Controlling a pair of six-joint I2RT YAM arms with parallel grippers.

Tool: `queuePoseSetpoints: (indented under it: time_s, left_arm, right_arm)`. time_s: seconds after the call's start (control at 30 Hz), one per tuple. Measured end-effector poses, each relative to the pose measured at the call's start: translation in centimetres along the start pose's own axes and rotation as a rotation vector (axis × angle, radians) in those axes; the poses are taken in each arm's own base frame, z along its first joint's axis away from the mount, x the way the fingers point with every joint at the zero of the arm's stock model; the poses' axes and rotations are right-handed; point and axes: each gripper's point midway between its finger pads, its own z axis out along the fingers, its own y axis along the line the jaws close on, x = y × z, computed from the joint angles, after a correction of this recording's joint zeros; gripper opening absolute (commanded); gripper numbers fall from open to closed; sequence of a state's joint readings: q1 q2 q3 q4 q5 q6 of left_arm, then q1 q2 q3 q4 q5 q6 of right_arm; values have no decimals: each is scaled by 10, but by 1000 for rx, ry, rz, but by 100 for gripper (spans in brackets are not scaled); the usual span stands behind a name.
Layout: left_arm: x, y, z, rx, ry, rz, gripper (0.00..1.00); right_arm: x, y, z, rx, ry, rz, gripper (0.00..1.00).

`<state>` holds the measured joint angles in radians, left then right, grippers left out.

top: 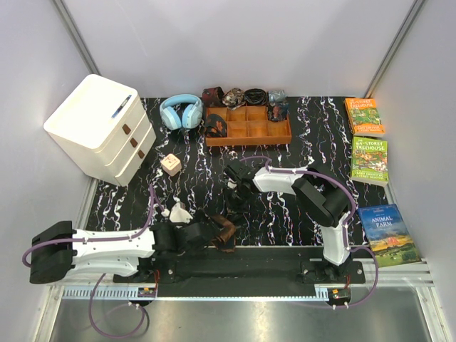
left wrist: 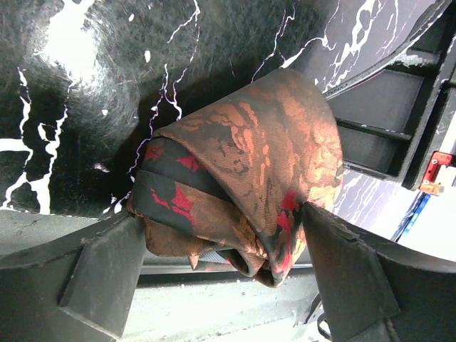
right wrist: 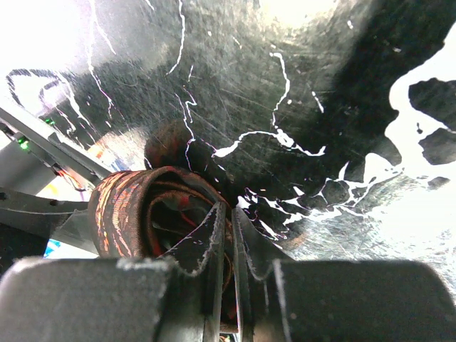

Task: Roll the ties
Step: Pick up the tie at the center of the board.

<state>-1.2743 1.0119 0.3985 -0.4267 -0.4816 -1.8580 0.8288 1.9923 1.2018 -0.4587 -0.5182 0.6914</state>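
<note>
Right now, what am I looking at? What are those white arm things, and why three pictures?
Those are two robot arms bolted to a table. One picture looks down from above; the other two come from a small camera on each wrist. On the table sit a wooden tray, blue headphones, white drawers and three books. Near the front lies a rolled tie. The left claw presses in on both sides of it. The right claw is nearly shut and seems to pinch the tie's fabric.

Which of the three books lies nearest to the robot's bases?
The blue Animal Farm book; the orange book and the green book lie farther back.
</note>
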Motion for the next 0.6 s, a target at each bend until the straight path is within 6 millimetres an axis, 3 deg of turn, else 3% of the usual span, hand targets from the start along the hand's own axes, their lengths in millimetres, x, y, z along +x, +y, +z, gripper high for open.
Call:
queuePoseSetpoints:
  time_s: [0.4, 0.6]
  left_arm:
    - [-2, -2, 6, 12, -9, -25, 75]
    - [-6, -1, 12, 13, -20, -35, 54]
  right_arm:
    - [1, 2, 2, -11, 1, -2, 15]
    - [4, 5, 4, -22, 6, -4, 15]
